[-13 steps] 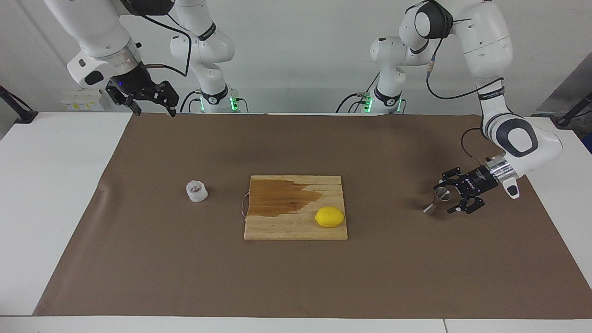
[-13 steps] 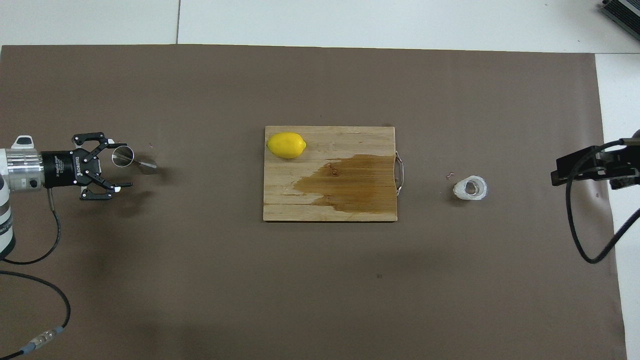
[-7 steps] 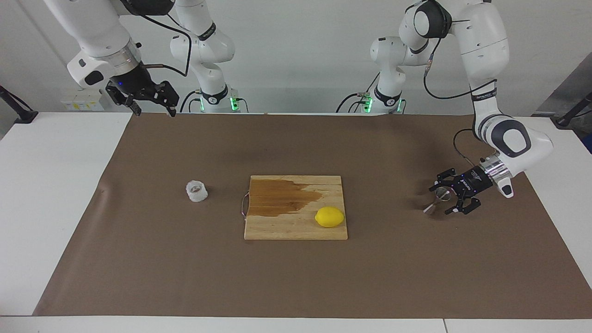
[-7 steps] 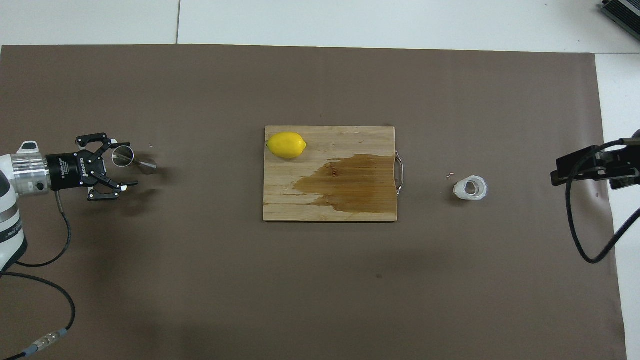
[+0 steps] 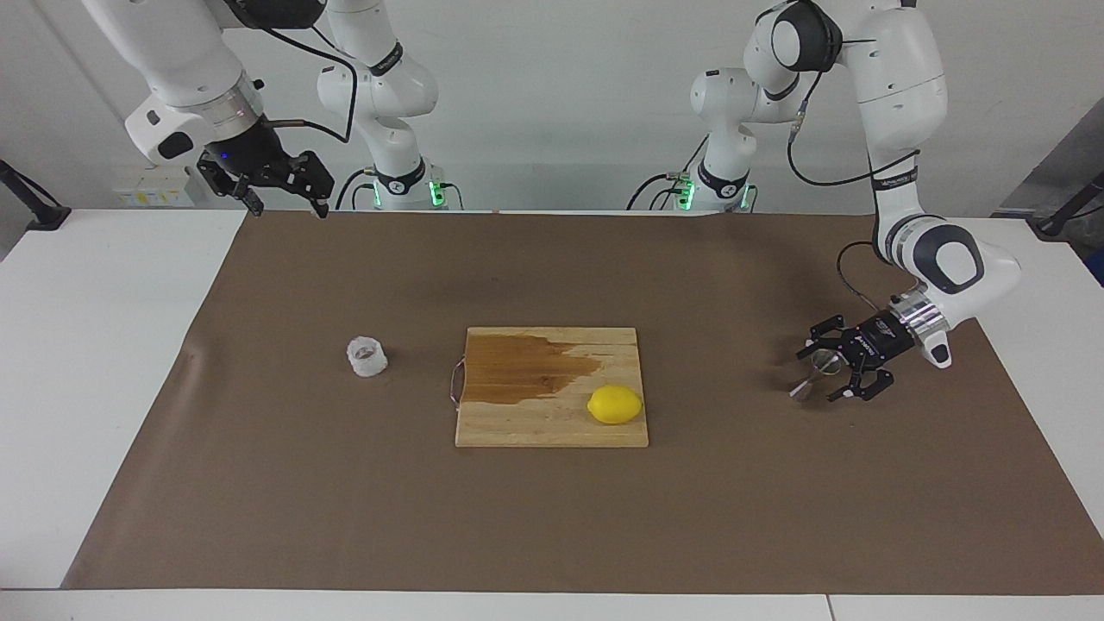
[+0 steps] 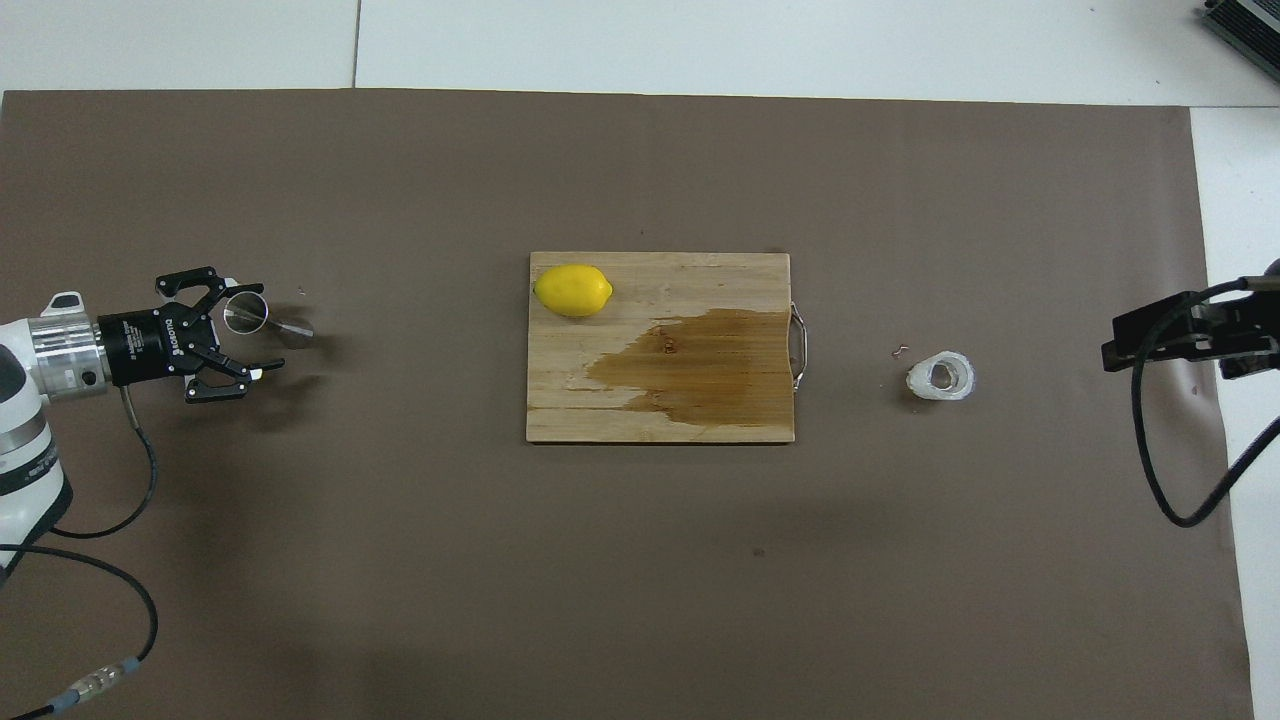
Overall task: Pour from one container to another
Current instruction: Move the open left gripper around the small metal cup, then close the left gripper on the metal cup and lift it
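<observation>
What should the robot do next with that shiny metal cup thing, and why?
Probably ease the open left gripper forward around the jigger and close. The jigger stands at the fingertips, not yet gripped. The right gripper waits, open.

White crinkled cup (image 5: 366,357) upright; steel jigger (image 5: 813,374) upright, well apart, at table's ends

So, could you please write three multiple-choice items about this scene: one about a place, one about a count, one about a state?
1. Where does the yellow lemon lie?
A. on the wooden cutting board
B. in the white crinkled cup
C. on the brown mat

2. How many lemons show?
A. three
B. two
C. one

3. The left gripper by the steel hourglass jigger is:
A. shut on the jigger
B. open
C. holding the cup

Key: 1 A, it rests on the board's corner; 2 C, only one; 3 B, its fingers stand apart.
</observation>
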{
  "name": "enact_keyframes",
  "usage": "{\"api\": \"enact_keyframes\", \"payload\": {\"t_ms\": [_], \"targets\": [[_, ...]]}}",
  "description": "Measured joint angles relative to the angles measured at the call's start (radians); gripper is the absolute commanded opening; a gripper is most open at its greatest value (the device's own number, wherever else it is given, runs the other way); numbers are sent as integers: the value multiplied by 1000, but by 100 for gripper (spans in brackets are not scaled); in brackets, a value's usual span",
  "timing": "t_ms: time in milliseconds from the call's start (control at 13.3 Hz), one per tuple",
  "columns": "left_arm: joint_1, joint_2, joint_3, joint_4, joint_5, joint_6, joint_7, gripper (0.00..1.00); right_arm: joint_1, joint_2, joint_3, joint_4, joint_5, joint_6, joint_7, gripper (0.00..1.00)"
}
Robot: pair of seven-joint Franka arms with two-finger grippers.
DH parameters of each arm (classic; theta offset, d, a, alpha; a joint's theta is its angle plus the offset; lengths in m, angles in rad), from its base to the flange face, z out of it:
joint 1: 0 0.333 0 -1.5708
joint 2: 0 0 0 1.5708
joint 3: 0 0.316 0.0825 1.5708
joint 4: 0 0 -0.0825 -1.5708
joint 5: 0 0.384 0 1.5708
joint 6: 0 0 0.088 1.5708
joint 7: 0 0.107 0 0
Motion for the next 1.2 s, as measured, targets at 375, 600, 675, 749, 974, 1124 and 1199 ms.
{"api": "enact_keyframes", "payload": {"t_ms": [375,600,675,749,974,1124,1199], "targets": [[-1,0,0,-15,-21,3,0,33,0,0,0,0,0,0,0,100],[-2,0,0,-16,-28,4,0,5,0,0,0,0,0,0,0,100],[-2,0,0,-17,-34,4,0,0,0,0,0,0,0,0,0,100],[-2,-2,0,-18,-38,-1,0,0,0,0,0,0,0,0,0,100],[-3,-3,0,-20,-40,1,0,0,0,0,0,0,0,0,0,100],[-3,-3,0,-20,-41,0,0,0,0,0,0,0,0,0,0,100],[-3,-3,0,-20,-41,-1,0,0,0,0,0,0,0,0,0,100]]}}
